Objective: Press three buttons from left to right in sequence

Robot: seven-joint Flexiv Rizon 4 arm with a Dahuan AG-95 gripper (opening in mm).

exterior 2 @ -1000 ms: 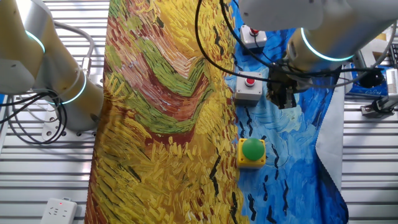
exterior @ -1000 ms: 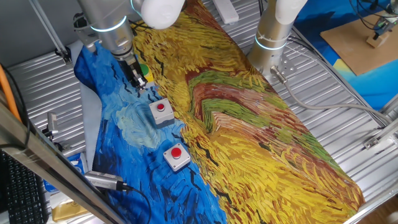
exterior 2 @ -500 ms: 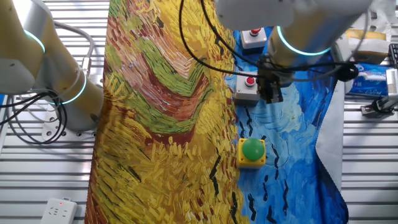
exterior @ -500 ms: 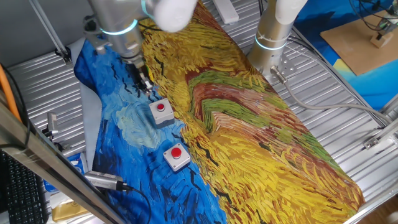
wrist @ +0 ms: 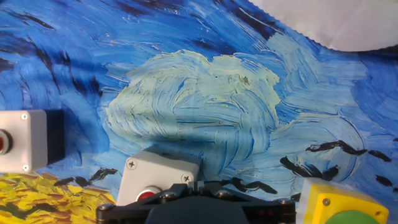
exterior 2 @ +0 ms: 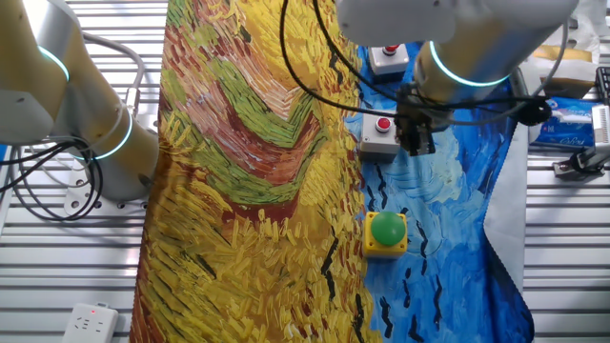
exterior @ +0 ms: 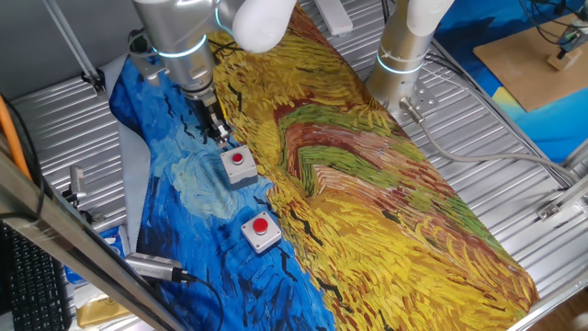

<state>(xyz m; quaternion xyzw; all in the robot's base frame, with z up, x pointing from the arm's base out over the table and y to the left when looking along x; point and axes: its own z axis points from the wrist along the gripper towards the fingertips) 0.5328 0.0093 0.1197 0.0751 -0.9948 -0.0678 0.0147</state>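
Three button boxes stand in a row on the blue part of the painted cloth. The green button on a yellow base (exterior 2: pixel 387 232) is the nearest in the other fixed view and shows at the hand view's lower right (wrist: pixel 339 206); my arm hides it in one fixed view. The middle red button (exterior 2: pixel 382 125) (exterior: pixel 239 161) (wrist: pixel 147 195) lies just beside my gripper (exterior 2: pixel 417 145) (exterior: pixel 220 134) (wrist: pixel 199 185). The fingers meet at their tips, shut on nothing, a little above the cloth. The third red button (exterior 2: pixel 388 50) (exterior: pixel 261 225) (wrist: pixel 2 141) stands farther along.
The painted cloth (exterior 2: pixel 248 171) covers a ribbed metal table. A second arm's base (exterior: pixel 402 57) (exterior 2: pixel 91 124) stands at the cloth's far side. A metal cylinder with a cable (exterior: pixel 154 268) lies by the cloth's edge. A white power strip (exterior 2: pixel 91 322) sits at a corner.
My gripper has moved slightly toward the middle red button and still hangs right beside it. The buttons have not moved.
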